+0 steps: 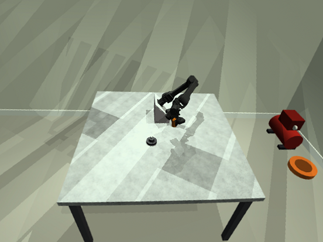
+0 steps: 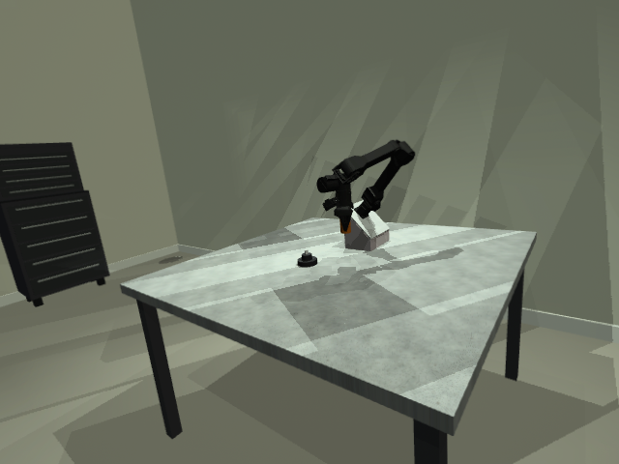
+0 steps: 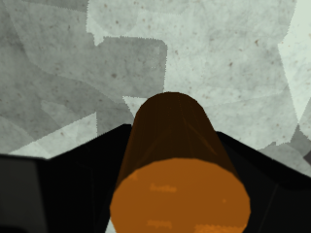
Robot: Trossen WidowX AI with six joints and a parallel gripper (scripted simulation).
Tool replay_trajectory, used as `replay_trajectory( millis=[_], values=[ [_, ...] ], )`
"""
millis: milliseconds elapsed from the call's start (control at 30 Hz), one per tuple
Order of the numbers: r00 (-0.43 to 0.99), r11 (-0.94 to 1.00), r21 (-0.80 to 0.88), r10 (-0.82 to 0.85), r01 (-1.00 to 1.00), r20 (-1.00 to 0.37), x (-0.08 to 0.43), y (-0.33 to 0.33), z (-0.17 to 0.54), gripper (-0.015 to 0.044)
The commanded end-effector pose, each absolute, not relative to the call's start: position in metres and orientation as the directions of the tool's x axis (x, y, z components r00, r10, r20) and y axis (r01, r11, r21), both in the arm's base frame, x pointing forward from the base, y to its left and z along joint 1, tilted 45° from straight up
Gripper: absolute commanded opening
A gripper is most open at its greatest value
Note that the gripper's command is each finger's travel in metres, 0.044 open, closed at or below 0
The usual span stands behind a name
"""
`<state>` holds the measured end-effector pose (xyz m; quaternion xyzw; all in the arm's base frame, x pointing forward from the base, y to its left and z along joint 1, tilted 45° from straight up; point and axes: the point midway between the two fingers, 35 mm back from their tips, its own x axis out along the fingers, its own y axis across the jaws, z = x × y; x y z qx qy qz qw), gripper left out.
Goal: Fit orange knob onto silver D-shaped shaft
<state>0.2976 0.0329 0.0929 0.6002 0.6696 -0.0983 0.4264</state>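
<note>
The orange knob (image 1: 173,122) (image 2: 341,228) (image 3: 180,199) is held upright above the table, its round top facing the wrist camera; its underside and hole are hidden. My gripper (image 1: 175,121) (image 2: 345,225) (image 3: 171,136) is shut on the knob, one black finger on each side of it in the wrist view. The round dark pedestal (image 1: 151,141) (image 2: 307,261) stands on the table, to the left of the knob in the top and exterior views. Its small silver shaft (image 2: 306,252) points up, with nothing on it; the shaft's flat side is too small to make out.
The grey-white table (image 1: 125,172) (image 2: 379,360) carries the arm. A pale wedge-shaped block (image 1: 160,116) (image 2: 360,238) stands beside the arm's base, close behind the gripper. A red tank-like machine (image 1: 285,132), an orange disc (image 1: 292,170) and a dark cabinet (image 2: 54,240) stand away from the table.
</note>
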Motion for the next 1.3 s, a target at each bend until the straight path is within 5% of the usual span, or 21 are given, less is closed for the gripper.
replay_trajectory(
  millis=[0,1267],
  values=[
    [0.142,0.212,0.422,0.734,0.881,-0.664,0.295,0.028,0.096,0.0],
    [0.729,-0.374,0.764,0.661,0.526,-0.178,0.252,-0.032,0.14,0.0]
  ],
)
